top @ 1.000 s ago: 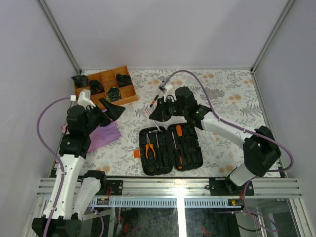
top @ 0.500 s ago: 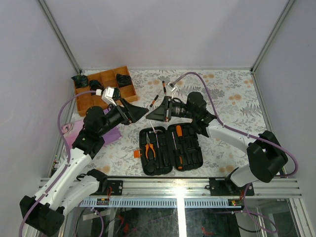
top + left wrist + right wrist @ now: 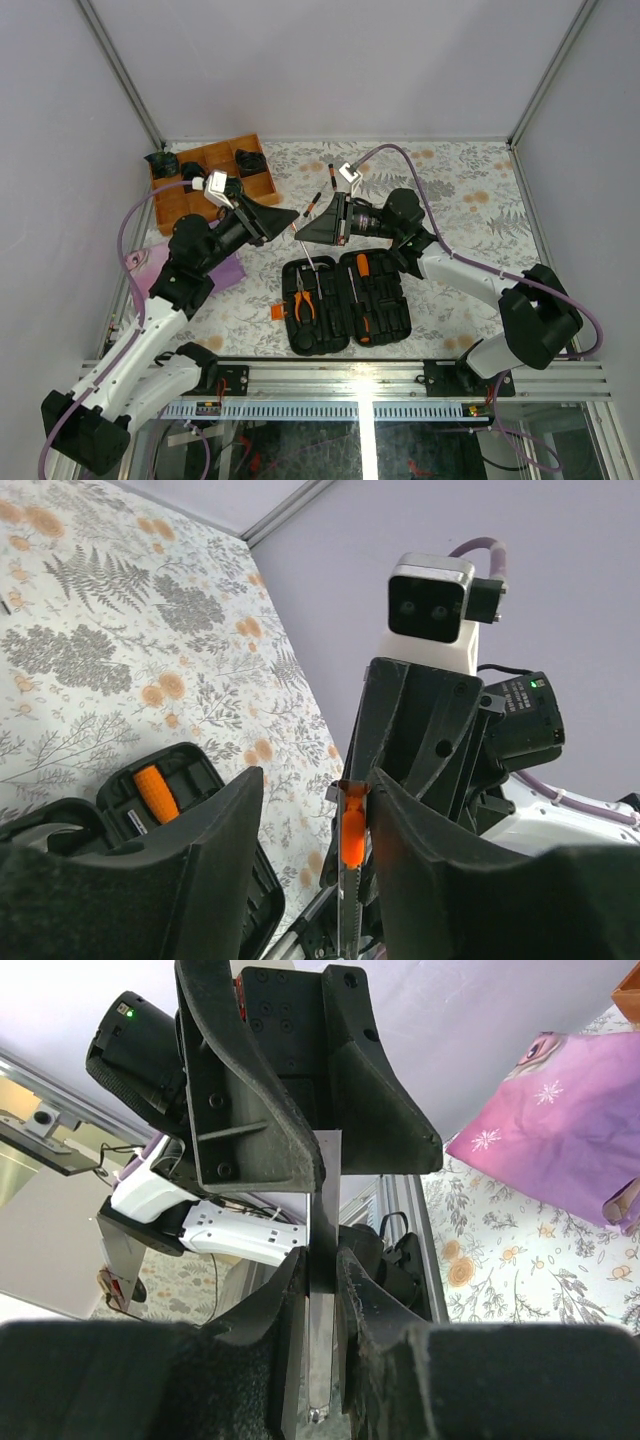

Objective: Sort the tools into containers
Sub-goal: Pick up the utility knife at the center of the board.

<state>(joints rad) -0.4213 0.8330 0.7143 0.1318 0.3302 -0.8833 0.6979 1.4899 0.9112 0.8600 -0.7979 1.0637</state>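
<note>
Above the table's middle my right gripper (image 3: 300, 229) (image 3: 322, 1260) is shut on a thin steel tool with an orange slider (image 3: 351, 840) (image 3: 322, 1360). My left gripper (image 3: 291, 215) (image 3: 315, 780) meets it tip to tip. Its jaws straddle the tool: one finger (image 3: 420, 830) lies against it, while the other finger (image 3: 200, 850) stands apart, so it is open. Below them the black zip case (image 3: 385, 318) lies open, holding orange-handled pliers (image 3: 303, 298) and orange-handled screwdrivers (image 3: 363, 265). Two thin short drivers (image 3: 312, 205) lie on the tablecloth behind.
The orange-brown wooden divided tray (image 3: 262, 192), with black items in it, sits at the back left. A purple cloth (image 3: 215, 272) (image 3: 560, 1110) lies under my left arm. Metal frame posts rise at the back corners.
My left arm swung from the left side to the centre and its jaws narrowed around the tool. My right gripper rose, still holding the tool.
</note>
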